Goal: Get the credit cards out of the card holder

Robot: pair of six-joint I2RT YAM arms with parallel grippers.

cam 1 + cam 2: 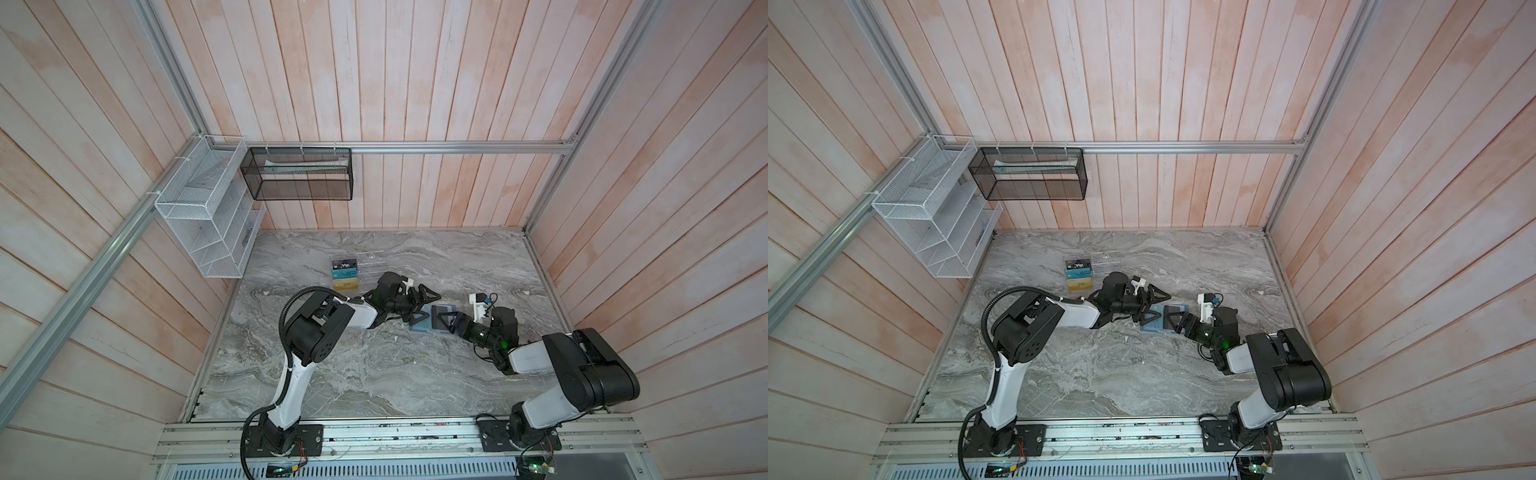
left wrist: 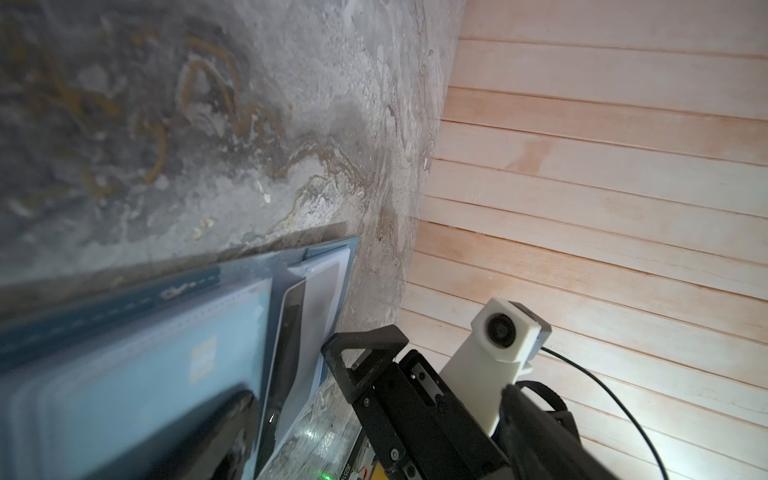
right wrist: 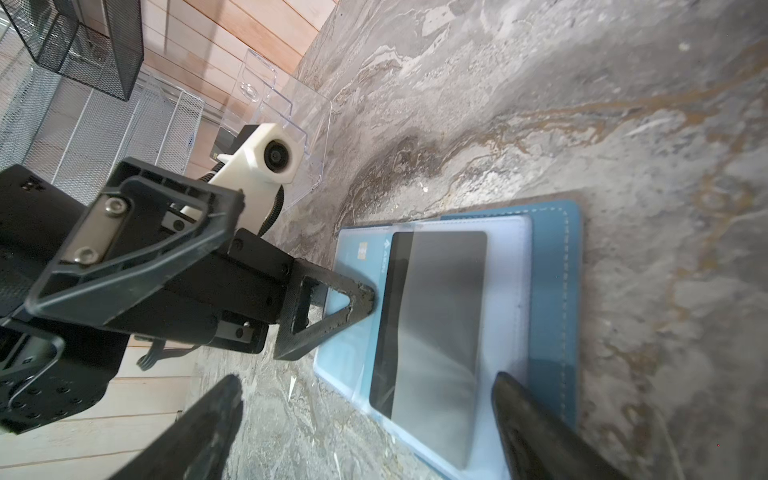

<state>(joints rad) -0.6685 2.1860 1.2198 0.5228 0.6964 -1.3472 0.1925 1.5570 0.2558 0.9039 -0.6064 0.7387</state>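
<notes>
Flanking card holder (image 3: 552,291): left hand (image 1: 430,308), right hand (image 3: 368,380) (spread)

Black card (image 1: 348,264) in clear rack (image 1: 373,266) read "Vip"; teal card (image 1: 347,274) just below faintly read "VIP"; gold card (image 1: 347,284) lettering was illegible; nothing else was readable.

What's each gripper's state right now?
Left gripper: open, one fingertip over the card holder.
Right gripper: open over the card holder, holding nothing.
</notes>
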